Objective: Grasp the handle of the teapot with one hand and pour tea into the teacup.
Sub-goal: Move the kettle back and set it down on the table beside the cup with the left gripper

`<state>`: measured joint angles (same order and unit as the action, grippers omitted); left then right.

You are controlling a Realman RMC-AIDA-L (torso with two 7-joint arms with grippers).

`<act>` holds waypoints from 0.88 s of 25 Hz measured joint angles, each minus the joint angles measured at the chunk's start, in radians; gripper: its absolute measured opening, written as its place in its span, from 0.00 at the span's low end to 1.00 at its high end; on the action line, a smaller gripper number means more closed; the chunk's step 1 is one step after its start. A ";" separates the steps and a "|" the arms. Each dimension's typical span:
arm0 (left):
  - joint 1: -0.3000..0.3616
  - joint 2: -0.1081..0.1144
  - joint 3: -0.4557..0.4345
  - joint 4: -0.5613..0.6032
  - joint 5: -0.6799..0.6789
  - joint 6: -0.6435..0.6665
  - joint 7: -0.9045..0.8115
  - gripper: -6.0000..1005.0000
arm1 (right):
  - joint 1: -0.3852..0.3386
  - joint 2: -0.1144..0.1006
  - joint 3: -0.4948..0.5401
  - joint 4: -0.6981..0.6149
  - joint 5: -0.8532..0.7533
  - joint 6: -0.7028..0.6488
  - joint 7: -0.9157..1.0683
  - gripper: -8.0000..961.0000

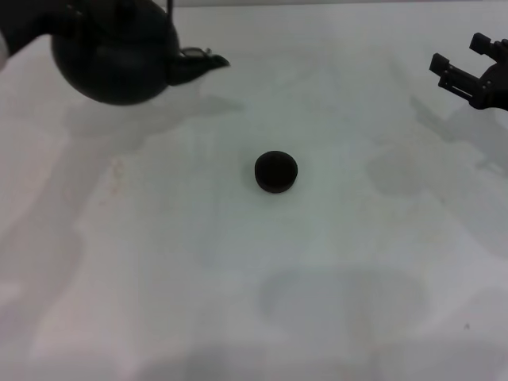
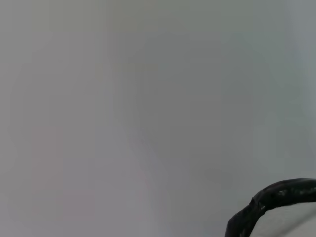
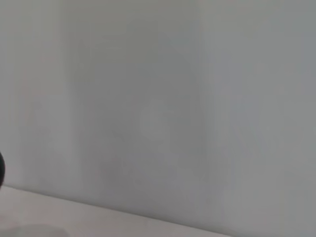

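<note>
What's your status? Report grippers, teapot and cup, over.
Left gripper out of view, top left. Teapot aloft there, handle up, spout toward teacup, not yet over it. Right gripper idle, open, far right. Nothing between pot and cup.

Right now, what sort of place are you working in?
Probably a bare test bench rather than a kitchen: a plain white tabletop, a blank pale wall, and only a black teapot and teacup.
</note>
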<state>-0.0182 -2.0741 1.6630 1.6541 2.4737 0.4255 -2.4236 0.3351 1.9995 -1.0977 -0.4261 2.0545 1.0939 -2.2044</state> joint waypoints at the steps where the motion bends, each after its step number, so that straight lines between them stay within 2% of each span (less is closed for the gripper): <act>1: 0.006 0.001 -0.025 0.005 -0.053 0.002 0.023 0.10 | 0.000 0.000 0.000 0.000 0.000 0.000 0.000 0.89; 7: 0.040 0.002 -0.116 0.038 -0.314 0.074 0.199 0.10 | -0.006 -0.003 -0.002 0.000 -0.001 0.000 0.000 0.89; 13: 0.067 0.000 -0.226 0.020 -0.596 0.210 0.425 0.10 | -0.008 -0.006 0.000 0.002 -0.012 0.000 0.000 0.89; 22: 0.102 -0.002 -0.358 -0.141 -0.870 0.384 0.682 0.10 | -0.005 -0.003 0.003 0.012 -0.012 -0.008 -0.012 0.89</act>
<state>0.0834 -2.0765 1.3049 1.5131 1.6036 0.8092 -1.7420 0.3297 1.9969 -1.0943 -0.4142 2.0425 1.0858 -2.2165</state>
